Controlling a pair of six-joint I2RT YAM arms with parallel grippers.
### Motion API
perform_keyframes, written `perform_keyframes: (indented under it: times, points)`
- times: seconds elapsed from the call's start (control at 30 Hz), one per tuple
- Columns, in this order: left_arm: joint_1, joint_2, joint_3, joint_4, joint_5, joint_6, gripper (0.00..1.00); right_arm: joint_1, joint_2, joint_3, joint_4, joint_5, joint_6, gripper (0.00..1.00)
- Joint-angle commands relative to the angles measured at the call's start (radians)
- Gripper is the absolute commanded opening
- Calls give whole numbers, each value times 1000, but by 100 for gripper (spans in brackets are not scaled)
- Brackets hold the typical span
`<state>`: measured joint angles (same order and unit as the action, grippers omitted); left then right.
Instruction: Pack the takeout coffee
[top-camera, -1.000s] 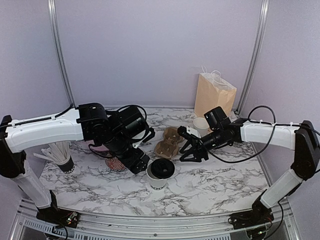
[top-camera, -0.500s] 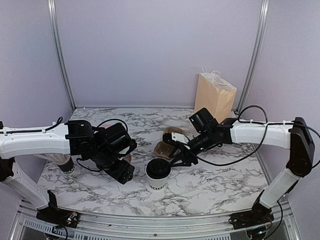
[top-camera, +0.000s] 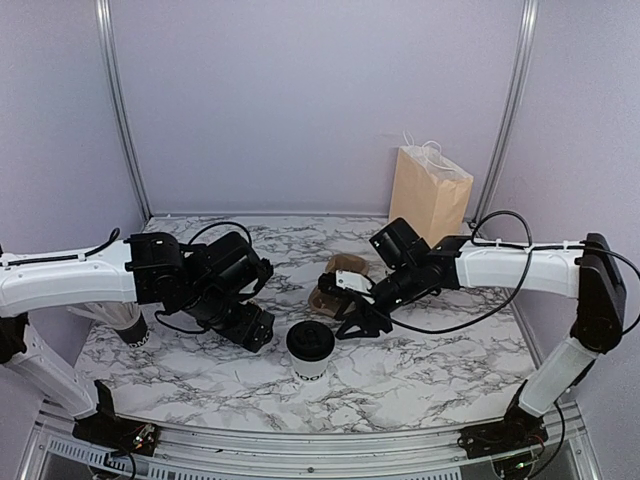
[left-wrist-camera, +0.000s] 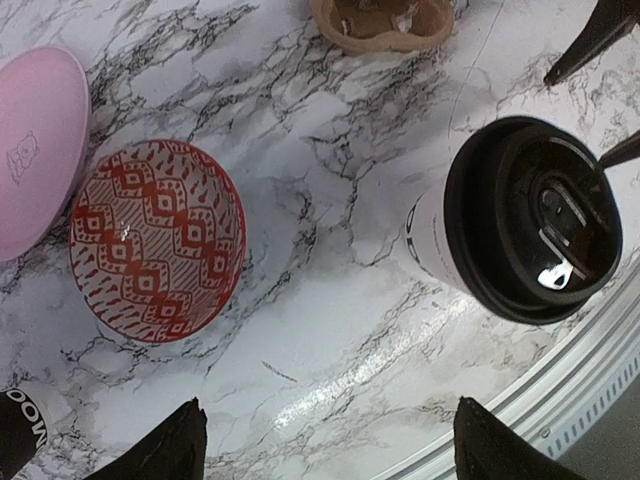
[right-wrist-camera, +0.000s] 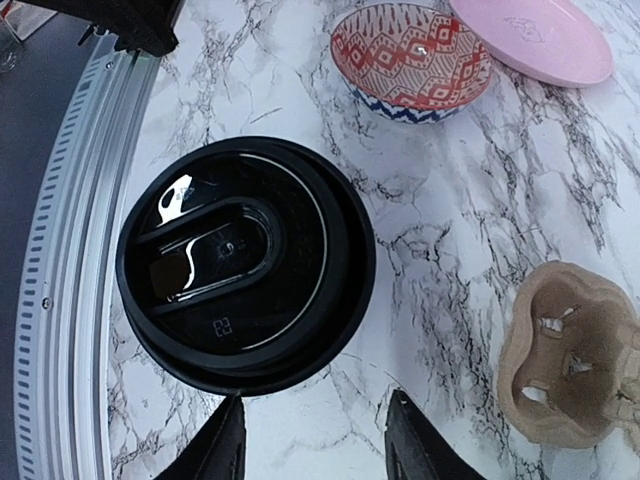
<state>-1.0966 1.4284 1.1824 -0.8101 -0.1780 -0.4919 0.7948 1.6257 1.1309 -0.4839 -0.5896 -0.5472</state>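
One takeout coffee (top-camera: 311, 346), a white paper cup with a black lid, stands upright near the table's front edge. It also shows in the left wrist view as the takeout coffee (left-wrist-camera: 525, 220), and the right wrist view has the takeout coffee (right-wrist-camera: 245, 265) from above. My left gripper (top-camera: 256, 330) hangs to the cup's left, apart from it. The left gripper (left-wrist-camera: 330, 410) is open over bare marble. My right gripper (top-camera: 352, 324) sits just right of the cup. The right gripper (right-wrist-camera: 315, 400) is open and empty, with one fingertip close to the lid's rim.
A brown pulp cup tray (top-camera: 340, 280) lies behind the cup. A paper bag (top-camera: 430, 190) stands at the back right. A red patterned bowl (left-wrist-camera: 157, 240) and a pink plate (left-wrist-camera: 35, 150) lie to the left. A dark cup of straws (top-camera: 128, 325) is at the far left.
My left gripper has drawn back to the left, away from the cup. My right gripper has moved left and forward, from beside the pulp tray to close by the cup.
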Motion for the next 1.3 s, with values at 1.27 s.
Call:
perform_keyframes:
  times: [1.27]
  points:
    - [58, 31, -306, 761, 292, -547, 57, -118, 185, 105, -79, -504, 371, 55]
